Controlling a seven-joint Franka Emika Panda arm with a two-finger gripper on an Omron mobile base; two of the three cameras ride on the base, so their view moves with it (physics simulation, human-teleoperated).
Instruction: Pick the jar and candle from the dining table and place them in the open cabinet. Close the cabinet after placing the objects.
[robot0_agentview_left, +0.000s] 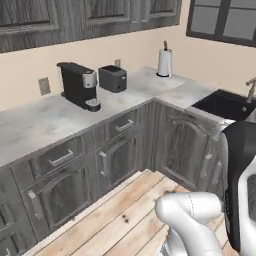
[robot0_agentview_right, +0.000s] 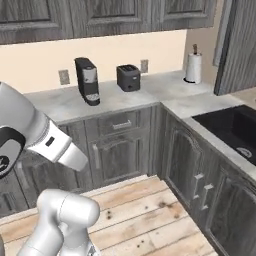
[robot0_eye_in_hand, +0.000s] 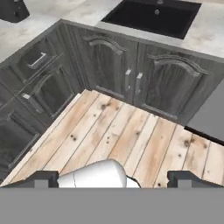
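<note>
My gripper (robot0_eye_in_hand: 113, 178) hangs with its fingertips (robot0_eye_in_hand: 41, 178) spread as wide as they go and nothing between them, looking down at the pale plank floor (robot0_eye_in_hand: 127, 135) in front of the arched-panel base cabinets (robot0_eye_in_hand: 131, 78). Above those doors I see the marble counter (robot0_agentview_left: 45, 120) with the black sink (robot0_eye_in_hand: 151, 17) set in it. Farther along the counter stand a black coffee machine (robot0_agentview_left: 79, 85), a dark toaster (robot0_agentview_left: 113, 78) and a paper towel roll (robot0_agentview_left: 164, 62), under closed grey wood-grain wall cabinets (robot0_agentview_right: 100, 17).
</note>
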